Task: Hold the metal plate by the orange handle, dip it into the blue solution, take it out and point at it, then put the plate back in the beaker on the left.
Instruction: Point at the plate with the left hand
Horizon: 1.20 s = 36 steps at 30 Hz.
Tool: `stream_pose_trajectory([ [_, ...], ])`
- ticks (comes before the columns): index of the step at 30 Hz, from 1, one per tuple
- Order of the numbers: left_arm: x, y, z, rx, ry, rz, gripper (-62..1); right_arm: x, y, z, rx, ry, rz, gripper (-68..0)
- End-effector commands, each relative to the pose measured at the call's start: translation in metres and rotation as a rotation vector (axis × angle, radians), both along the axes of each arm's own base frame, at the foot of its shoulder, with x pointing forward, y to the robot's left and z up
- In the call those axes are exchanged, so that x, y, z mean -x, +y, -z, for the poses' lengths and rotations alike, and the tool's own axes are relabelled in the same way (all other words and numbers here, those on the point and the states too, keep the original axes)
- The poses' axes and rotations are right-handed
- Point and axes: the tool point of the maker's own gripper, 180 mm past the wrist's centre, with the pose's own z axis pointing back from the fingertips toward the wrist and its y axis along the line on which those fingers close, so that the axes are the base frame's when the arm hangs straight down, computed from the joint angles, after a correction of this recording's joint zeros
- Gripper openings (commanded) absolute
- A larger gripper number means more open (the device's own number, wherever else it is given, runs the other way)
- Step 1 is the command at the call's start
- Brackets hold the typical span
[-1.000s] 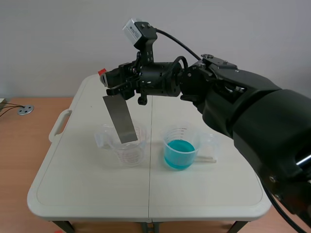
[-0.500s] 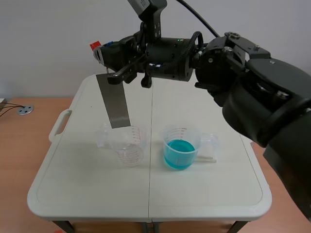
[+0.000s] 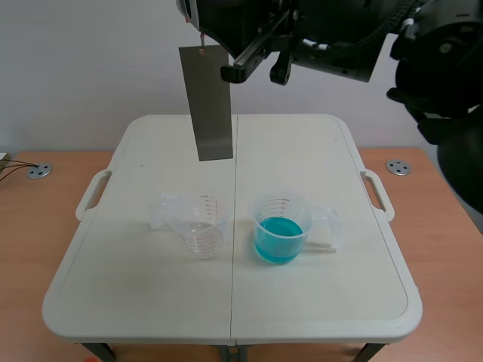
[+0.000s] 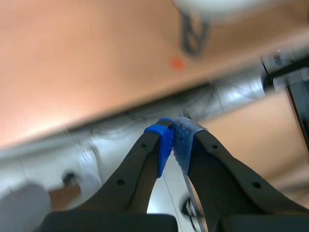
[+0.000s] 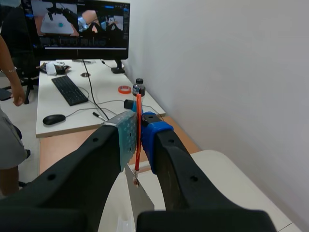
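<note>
You'll see the metal plate [image 3: 205, 102], a flat grey strip, hanging upright high above the far half of the desk [image 3: 302, 151], clear of both beakers. Its thin orange handle [image 5: 138, 104] is pinched between the right tool's [image 5: 138, 133] pads. Below, the clear left beaker [image 3: 198, 226] stands near the right beaker [image 3: 283, 205], which holds the blue solution [image 3: 278, 240]; both are upright.
</note>
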Motion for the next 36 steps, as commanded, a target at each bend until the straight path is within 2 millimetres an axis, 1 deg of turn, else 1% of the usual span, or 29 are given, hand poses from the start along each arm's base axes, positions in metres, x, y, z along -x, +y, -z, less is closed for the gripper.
stream_pose_trajectory([
  [1,-0.014,-0.007,-0.013,0.012,-0.053,0.025,-58.5,0.003,-0.008,-0.011,-0.013,-0.031,-0.002,-66.4],
  [5,-0.049,-0.011,-0.041,0.004,-0.169,0.061,-58.5,0.007,-0.027,-0.019,-0.024,-0.044,0.021,-66.4],
  [8,-0.074,-0.021,-0.059,0.017,-0.249,0.1,-58.5,0.007,-0.042,-0.022,-0.033,-0.036,0.041,-66.4],
  [14,-0.119,-0.054,-0.095,0.101,-0.387,0.238,-58.5,0.004,-0.07,-0.022,-0.039,-0.014,0.085,-66.4],
  [17,-0.137,-0.074,-0.106,0.128,-0.433,0.313,-58.5,0.003,-0.077,-0.02,-0.028,-0.011,0.1,-66.4],
  [21,-0.154,-0.111,-0.112,0.175,-0.455,0.436,-58.5,0.002,-0.081,-0.015,-0.016,0.003,0.113,-66.4],
  [26,-0.167,-0.169,-0.112,0.248,-0.445,0.586,-58.5,-0.001,-0.084,-0.003,-0.011,0.043,0.126,-66.4],
  [31,-0.175,-0.224,-0.113,0.306,-0.44,0.694,-58.5,-0.009,-0.091,0.01,-0.011,0.085,0.15,-66.4],
  [36,-0.178,-0.266,-0.104,0.327,-0.414,0.76,-58.5,-0.012,-0.094,0.013,-0.021,0.098,0.159,-66.4],
])
